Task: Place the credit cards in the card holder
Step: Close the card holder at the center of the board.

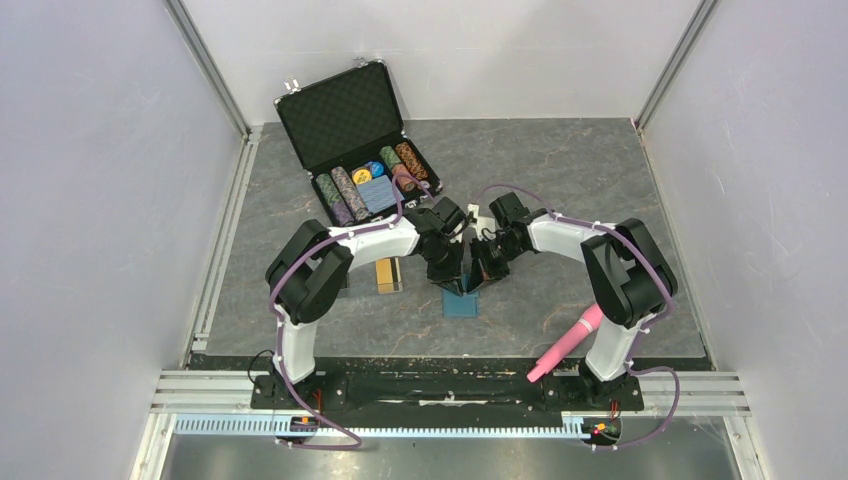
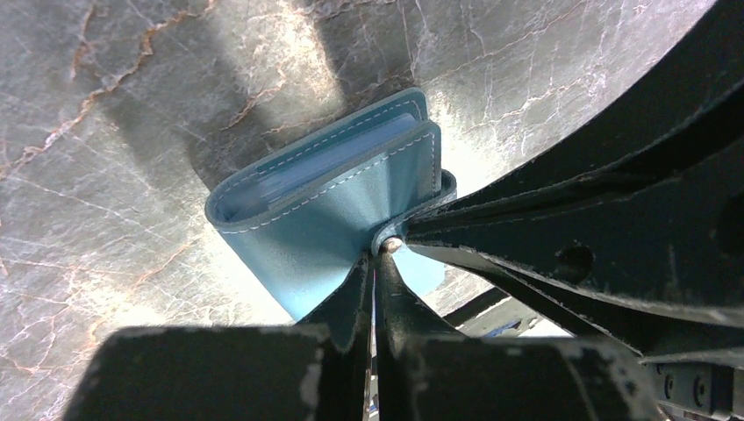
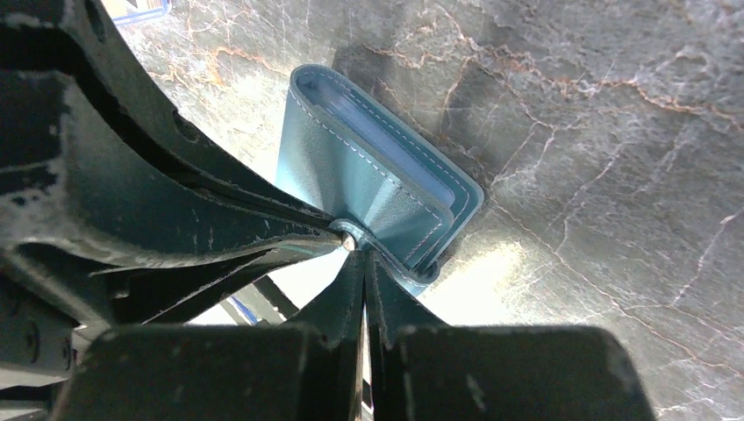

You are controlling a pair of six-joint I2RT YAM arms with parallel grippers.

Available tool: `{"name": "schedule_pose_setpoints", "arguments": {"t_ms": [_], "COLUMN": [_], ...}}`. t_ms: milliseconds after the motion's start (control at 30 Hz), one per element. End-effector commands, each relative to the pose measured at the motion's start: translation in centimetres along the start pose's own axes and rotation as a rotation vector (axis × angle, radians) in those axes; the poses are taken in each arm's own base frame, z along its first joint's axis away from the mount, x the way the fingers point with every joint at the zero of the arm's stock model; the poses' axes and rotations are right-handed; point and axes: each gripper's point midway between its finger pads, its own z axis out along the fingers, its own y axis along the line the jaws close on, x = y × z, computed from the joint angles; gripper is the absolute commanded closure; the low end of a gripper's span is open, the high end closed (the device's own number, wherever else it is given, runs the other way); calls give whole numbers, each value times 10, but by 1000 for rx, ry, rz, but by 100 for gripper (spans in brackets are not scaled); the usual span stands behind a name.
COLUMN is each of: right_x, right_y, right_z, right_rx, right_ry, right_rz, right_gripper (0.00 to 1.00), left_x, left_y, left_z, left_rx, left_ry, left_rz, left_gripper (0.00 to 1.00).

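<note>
Left gripper: we see the left gripper closed, its two fingers pinching the front flap of the card holder right beside the metal snap.
Right gripper: the right gripper is closed too, clamped on that same flap from the opposite side, its tips meeting the other arm's tips at the snap.
Card holder: teal, folded, its lower edge on the table directly beneath both grippers, with the gripped flap pulled away from the body.
Wrist views only: we make out white stitching and a paler blue lining inside the fold; whether a card sits in there we cannot tell.
Top view only: the holder shows merely as a small teal patch under the meeting wrists.
Card: a gold-orange credit card with a dark stripe lies flat just to the left of the left gripper, apart from the holder.
Farther out: beyond the grippers stands an open black briefcase holding rows of poker chips.
Near edge: a pink cylinder leans by the right arm's base.
</note>
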Motion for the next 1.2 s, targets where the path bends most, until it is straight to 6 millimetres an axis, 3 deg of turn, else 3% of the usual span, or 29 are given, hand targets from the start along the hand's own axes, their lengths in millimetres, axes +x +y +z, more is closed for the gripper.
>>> {"name": "schedule_pose_setpoints", "arguments": {"t_ms": [0,267,600,1167], "right_x": [40,53,-3,-24], "right_y": [-42,-48,16,40], "right_z": [22,23,0,-14], "right_rx": [209,260,74,-23], "right_ry": [141,107,-161,-251], "right_rz": [-136,-171,-183,-213], "right_gripper": [100,100,100,100], "left_x": [43,51,27,13], "left_y": [40,37,8,-13], "left_z": [31,35,7,-11], "left_rx": [-190,-200,-104,-55], "left_ry": [111,103,-54,-114], "left_rz": [87,102,153,166], "left_gripper": [98,98,98,98]}}
